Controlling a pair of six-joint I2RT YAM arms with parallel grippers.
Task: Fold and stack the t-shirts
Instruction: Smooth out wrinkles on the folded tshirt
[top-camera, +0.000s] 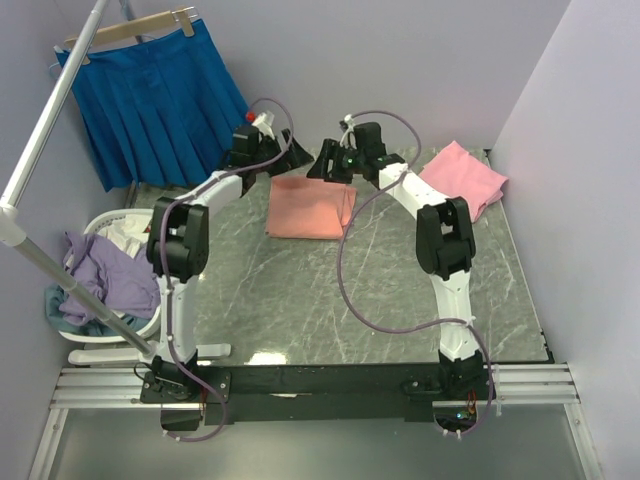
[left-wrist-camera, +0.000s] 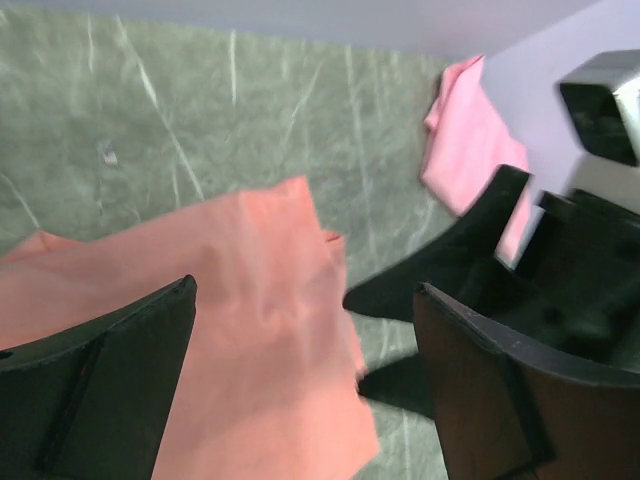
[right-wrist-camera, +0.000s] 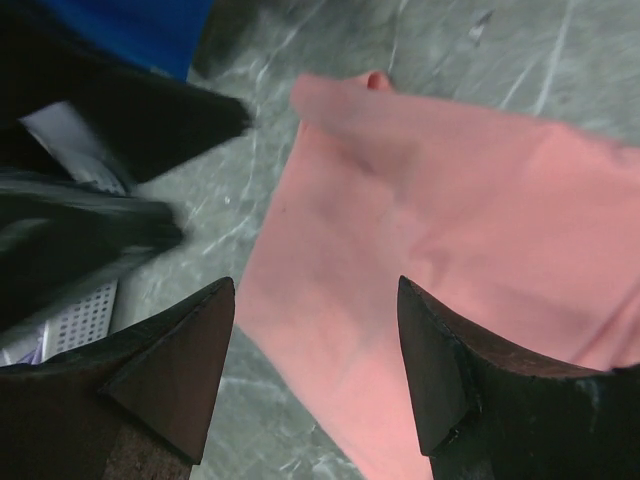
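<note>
Left gripper and right gripper both hang open, holding nothing. The salmon tee is right under them, the pink tee further right. I'd pinch both far corners evenly so the fold survives.

No writing, label or number is legible (a white patch shows only blur).

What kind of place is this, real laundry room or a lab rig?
Most likely a lab cell staged for laundry: plain lavender partition walls box in a grey-green marbled tabletop, a white plastic basket of crumpled clothes sits at its left, and a bright blue pleated skirt hangs from a wooden hanger.
</note>
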